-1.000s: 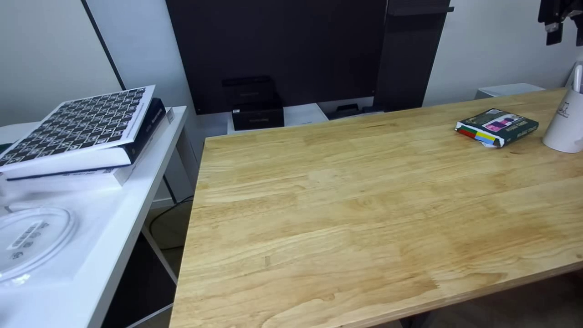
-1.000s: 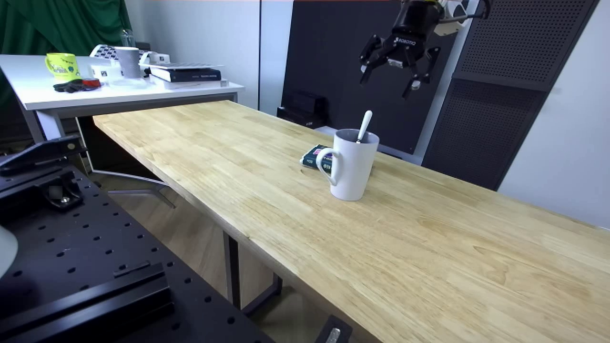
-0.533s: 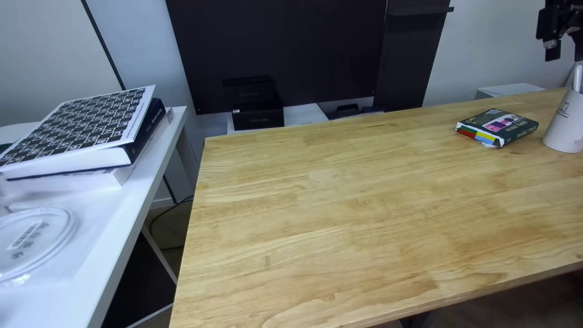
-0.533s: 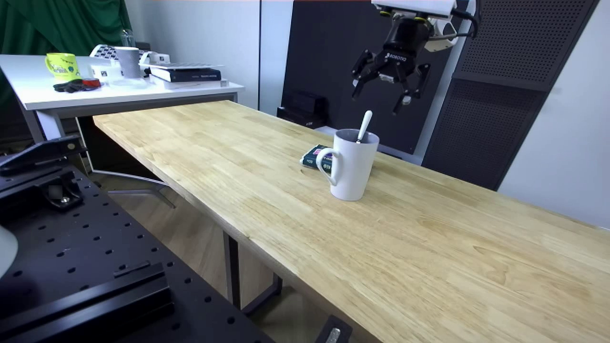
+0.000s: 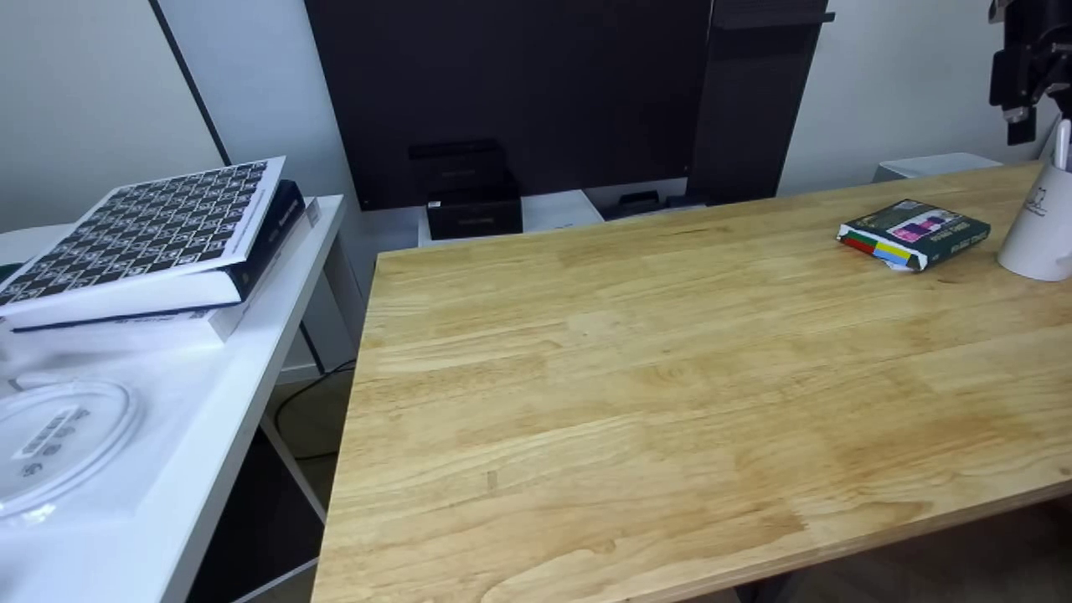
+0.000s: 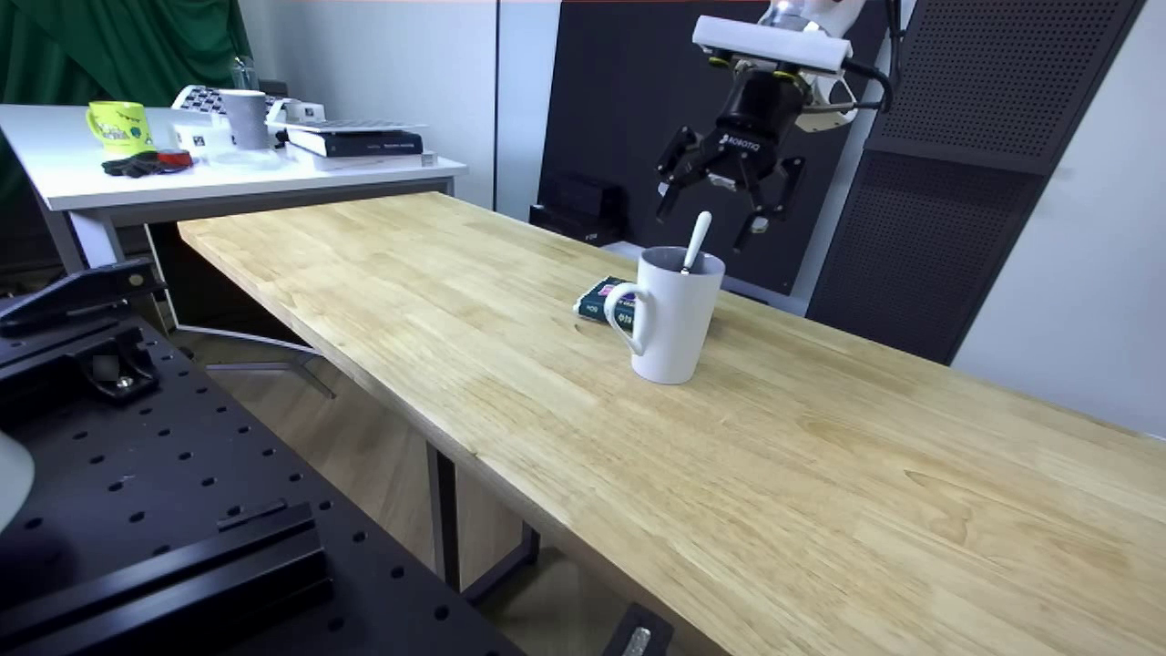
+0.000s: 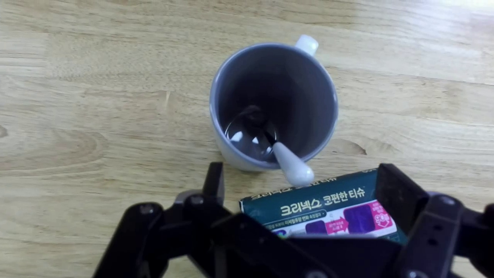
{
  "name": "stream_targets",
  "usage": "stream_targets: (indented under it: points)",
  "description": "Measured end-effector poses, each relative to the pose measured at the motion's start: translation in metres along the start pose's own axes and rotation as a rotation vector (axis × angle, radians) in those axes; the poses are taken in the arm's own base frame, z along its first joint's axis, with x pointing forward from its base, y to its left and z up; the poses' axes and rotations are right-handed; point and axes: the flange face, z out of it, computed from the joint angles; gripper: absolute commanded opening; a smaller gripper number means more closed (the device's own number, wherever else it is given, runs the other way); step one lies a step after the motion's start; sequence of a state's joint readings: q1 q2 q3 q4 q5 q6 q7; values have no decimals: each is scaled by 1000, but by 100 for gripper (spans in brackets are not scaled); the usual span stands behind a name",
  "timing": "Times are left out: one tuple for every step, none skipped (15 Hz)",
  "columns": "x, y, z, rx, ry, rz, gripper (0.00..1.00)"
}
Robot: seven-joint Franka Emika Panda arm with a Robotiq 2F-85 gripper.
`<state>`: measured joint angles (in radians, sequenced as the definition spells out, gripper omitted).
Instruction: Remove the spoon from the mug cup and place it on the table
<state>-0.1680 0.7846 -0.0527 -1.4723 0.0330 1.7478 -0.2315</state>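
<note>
Here the spoon (image 7: 293, 166) is seen tilted in the mug cup (image 6: 674, 319), its white handle leaned out past the rim; its lower end can hardly be made out in the shadow. The mug cup is stood upright on the table (image 6: 820, 456), with a dark green packet (image 7: 328, 200) (Korean print on its face) laid just beside it. Above, the gripper (image 6: 702, 228) is hung, jaws spread wide, the handle's tip framed between them in the wrist view.
</note>
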Motion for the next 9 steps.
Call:
stream_targets:
  points:
    - [0,0,2,-4,-1,-1,100]
    - [-1,-1,2,-10,-2,-3,100]
    - [-1,-1,3,-17,-2,-6,100]
    - [-1,-2,3,-22,-1,-8,100]
    - [-2,-3,2,-29,2,-11,100]
    - [-2,-4,2,-38,6,-14,100]
    - [-4,-4,1,-45,10,-16,100]
    - [-5,-5,1,-51,16,-18,100]
    - [-6,-5,0,-60,24,-20,100]
